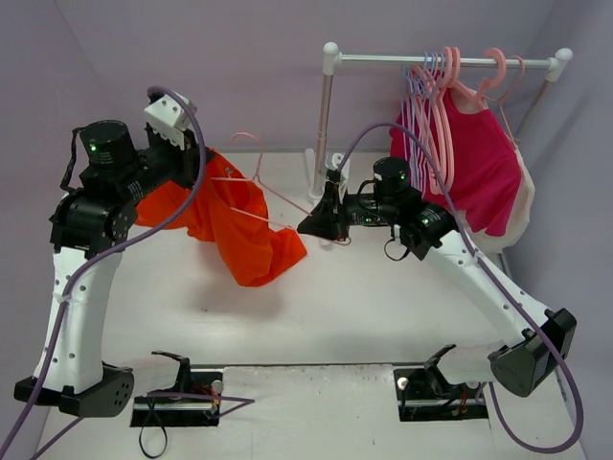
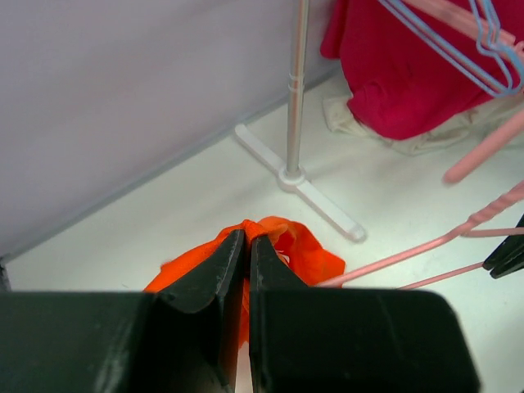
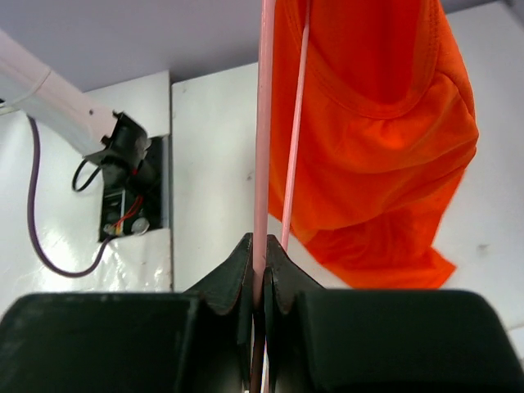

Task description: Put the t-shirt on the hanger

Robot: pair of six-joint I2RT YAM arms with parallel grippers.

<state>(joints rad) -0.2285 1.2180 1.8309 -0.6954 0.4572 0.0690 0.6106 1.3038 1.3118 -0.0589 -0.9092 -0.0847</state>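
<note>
Black fingers of the right gripper (image 3: 259, 246) were pressed together on the hanger (image 3: 264, 123), a thin, smooth, pale pink plastic frame, probably to hold it stiff above the middle of the tabletop so cloth could be drawn over it. Toward the far left corner the left gripper (image 2: 246, 237) was clamped on a bunched fold of the t-shirt (image 1: 244, 230), lifting it so the soft bright orange fabric sagged in limp folds; whether the hanger's far arm lay inside the cloth could not be told
</note>
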